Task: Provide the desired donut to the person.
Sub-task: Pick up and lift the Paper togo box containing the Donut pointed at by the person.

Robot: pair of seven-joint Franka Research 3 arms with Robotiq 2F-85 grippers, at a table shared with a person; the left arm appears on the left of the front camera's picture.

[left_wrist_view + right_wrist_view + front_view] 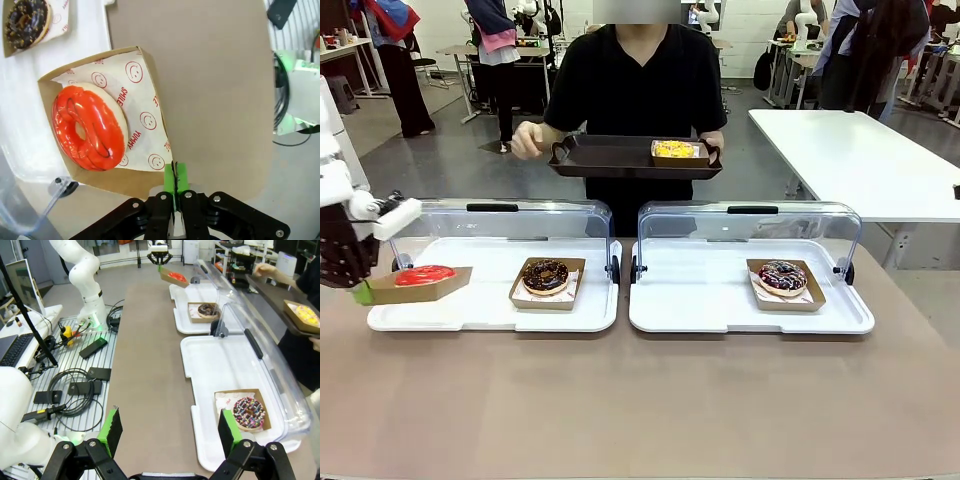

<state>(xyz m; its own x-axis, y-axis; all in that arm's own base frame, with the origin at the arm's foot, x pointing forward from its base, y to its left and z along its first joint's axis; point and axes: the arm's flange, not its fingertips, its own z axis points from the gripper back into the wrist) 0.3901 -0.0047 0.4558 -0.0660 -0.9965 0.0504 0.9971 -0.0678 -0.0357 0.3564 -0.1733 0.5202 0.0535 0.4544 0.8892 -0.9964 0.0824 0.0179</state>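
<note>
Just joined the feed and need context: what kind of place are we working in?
Most likely a robotics lab staged as a donut counter: white trays with clear hinged lids hold boxed donuts, a person waits with a serving tray, and cables and electronics lie beside the table.

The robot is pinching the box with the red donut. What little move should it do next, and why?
Probably carry it out to the left, past the end of the white tray. The left gripper is shut on the edge of the brown paper box with the red glazed donut, lifted at the left end of the white plastic tray. The person in the black T-shirt holds the dark tray out beyond the covers, with room beside a yellow donut.
</note>
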